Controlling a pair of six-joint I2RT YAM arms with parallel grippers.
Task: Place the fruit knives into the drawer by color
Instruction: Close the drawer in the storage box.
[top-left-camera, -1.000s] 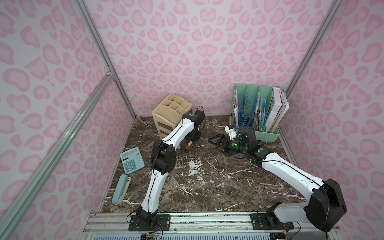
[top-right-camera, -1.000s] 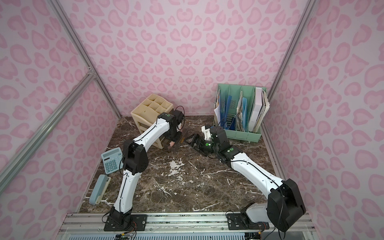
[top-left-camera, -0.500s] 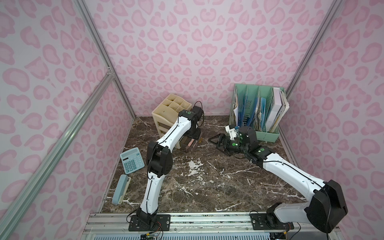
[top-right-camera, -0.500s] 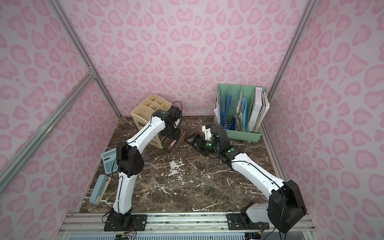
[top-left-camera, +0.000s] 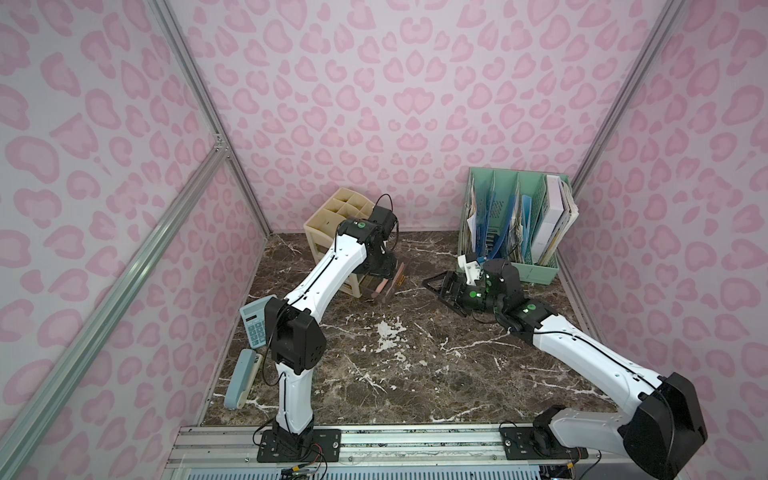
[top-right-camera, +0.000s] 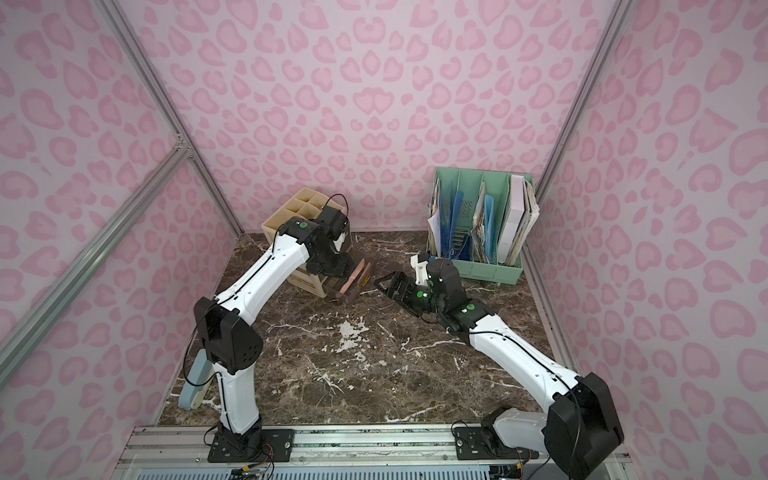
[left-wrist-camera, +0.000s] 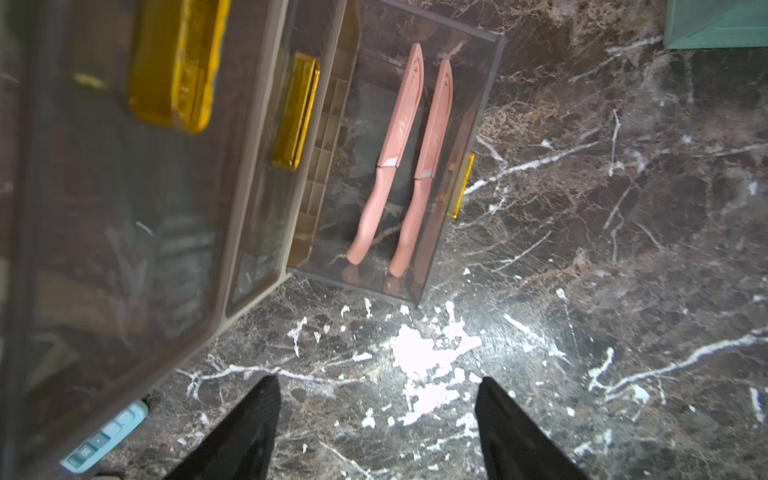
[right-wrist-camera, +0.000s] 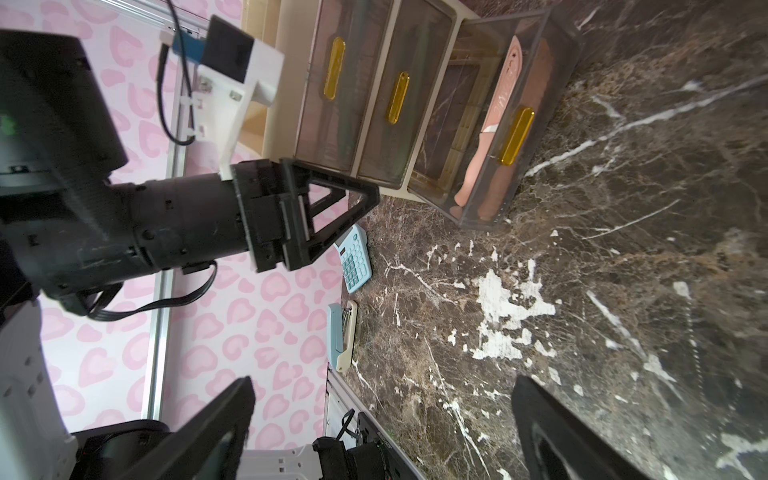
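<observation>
Two salmon pink fruit knives (left-wrist-camera: 399, 153) (left-wrist-camera: 430, 166) lie side by side in the pulled-out clear bottom drawer (left-wrist-camera: 478, 137) of the beige drawer unit (top-left-camera: 328, 220); one pink knife (right-wrist-camera: 498, 112) also shows in the right wrist view. The two drawers above it are pushed in. My left gripper (left-wrist-camera: 377, 379) hangs open and empty above the marble just in front of that drawer. My right gripper (right-wrist-camera: 384, 382) is open and empty, a little to the right of the drawer (top-left-camera: 386, 286) and pointing toward it, high over the table.
A teal calculator (top-left-camera: 254, 322) and a pale blue stapler (top-left-camera: 243, 378) lie by the left wall. A green file rack (top-left-camera: 515, 224) full of folders stands at the back right, behind my right wrist. Pink walls close in on three sides.
My left gripper has opened and drawn back from the open drawer, and its elbow has swung left. The right arm has stayed put.
</observation>
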